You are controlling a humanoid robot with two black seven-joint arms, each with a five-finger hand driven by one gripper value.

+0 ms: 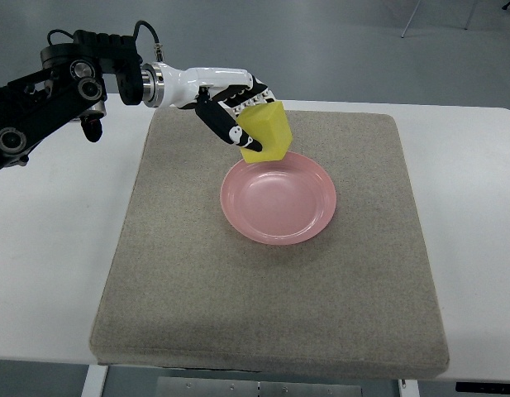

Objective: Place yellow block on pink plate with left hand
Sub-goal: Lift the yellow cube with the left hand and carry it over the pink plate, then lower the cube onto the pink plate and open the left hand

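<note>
— Over the far rim of the pink plate [278, 198] is where your yellow block [266, 131] sits right now, held up in the left hand [230, 103]. Do you see it?

— I do. How is the hand holding it?

— Your left arm comes in from the picture's left edge, black links first, then a white wrist. The fingers [253, 93] are curled over the block's top and far side, and the dark thumb [224, 124] runs down along its left face. So the hand is closed around the block, gripping it.

— Is the block touching the plate?

— From this steep view you cannot tell for certain. The block's lower edge overlaps the plate's far rim in the picture, and the block is tilted, one corner pointing down toward the dish. Whether there is a gap beneath it is not clear.

— And the plate itself?

— It lies flat near the middle of the grey mat [271, 314], slightly toward the far side, and its bowl holds nothing. The mat covers most of the white table [48, 248] — bare tabletop shows to the left and to the right of it.

— What about your other hand?

— Your right arm does not show anywhere along the right edge, so nothing can be said of it. Beyond the table's far edge you see only grey floor [321, 41].
</note>
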